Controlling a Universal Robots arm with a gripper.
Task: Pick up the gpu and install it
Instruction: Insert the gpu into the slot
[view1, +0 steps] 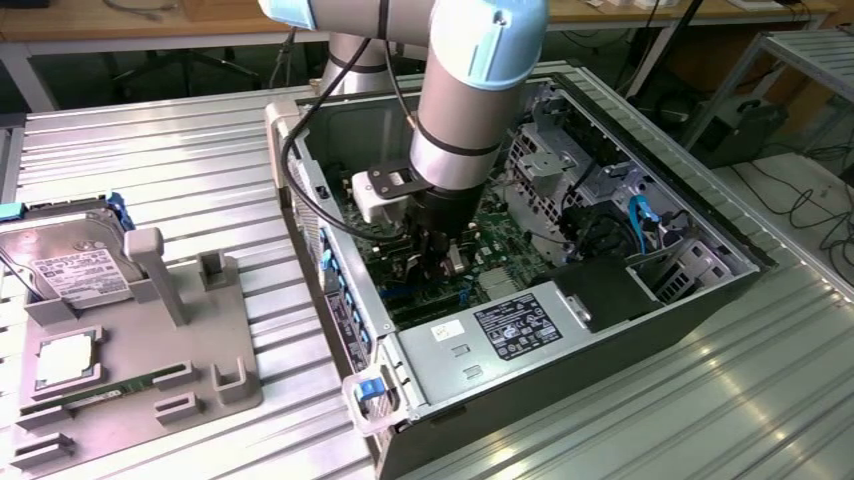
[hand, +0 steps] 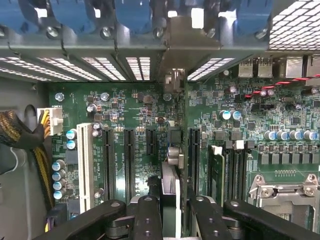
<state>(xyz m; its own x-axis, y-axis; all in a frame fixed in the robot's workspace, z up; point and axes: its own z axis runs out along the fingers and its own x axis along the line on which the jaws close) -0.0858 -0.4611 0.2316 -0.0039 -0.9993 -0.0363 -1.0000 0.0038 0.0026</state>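
My gripper (view1: 441, 265) reaches down into the open computer case (view1: 694, 290), just above the green motherboard (view1: 501, 245). In the wrist view the black fingers (hand: 145, 215) of the gripper (hand: 172, 212) are shut on the gpu (hand: 171, 182). I see that thin dark card edge-on, standing upright over the motherboard (hand: 125, 105). Its pale metal bracket (hand: 184, 42) sits against the case's rear slot openings. The card's lower edge lies in line with a long black expansion slot (hand: 192, 155); whether it is fully seated is hidden.
Outside the case, a grey fixture (view1: 174, 350) at the exterior view's left holds a silver hard drive (view1: 74, 262) and a green memory stick (view1: 107, 385). Inside are the power supply (view1: 501, 330), drive cages (view1: 561, 170), free black slots (hand: 127, 160), a white slot (hand: 84, 165) and yellow-black cables (hand: 20, 135).
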